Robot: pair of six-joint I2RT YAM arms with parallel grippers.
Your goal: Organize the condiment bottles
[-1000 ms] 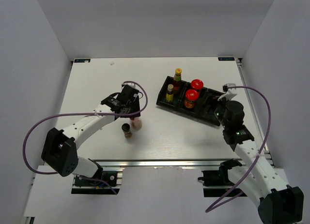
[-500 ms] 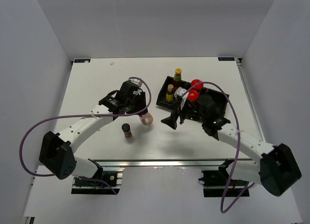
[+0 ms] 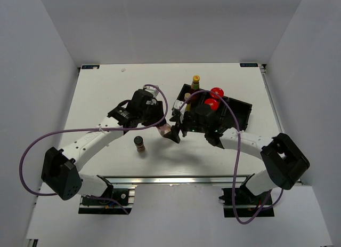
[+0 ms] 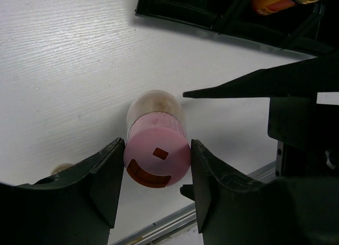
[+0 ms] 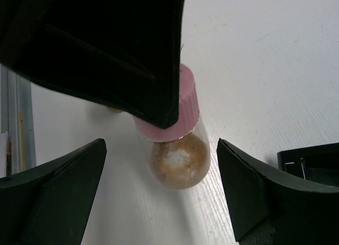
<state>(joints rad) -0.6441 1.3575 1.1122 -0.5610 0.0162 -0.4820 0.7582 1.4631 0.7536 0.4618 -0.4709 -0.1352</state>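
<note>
The left fingers [image 4: 106,176] are clamped on the cap of the pink-capped bottle [image 4: 157,157], held over the tabletop [image 3: 106,92] at 8 o'clock from the black tray [image 3: 242,111]. The right fingers [image 5: 63,176], spread apart, flank the bottle's base without touching.

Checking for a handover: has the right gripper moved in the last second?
Yes. The right gripper swung left, from above the black tray's right end to just off its left end, and is now open around the pink-capped bottle.
</note>
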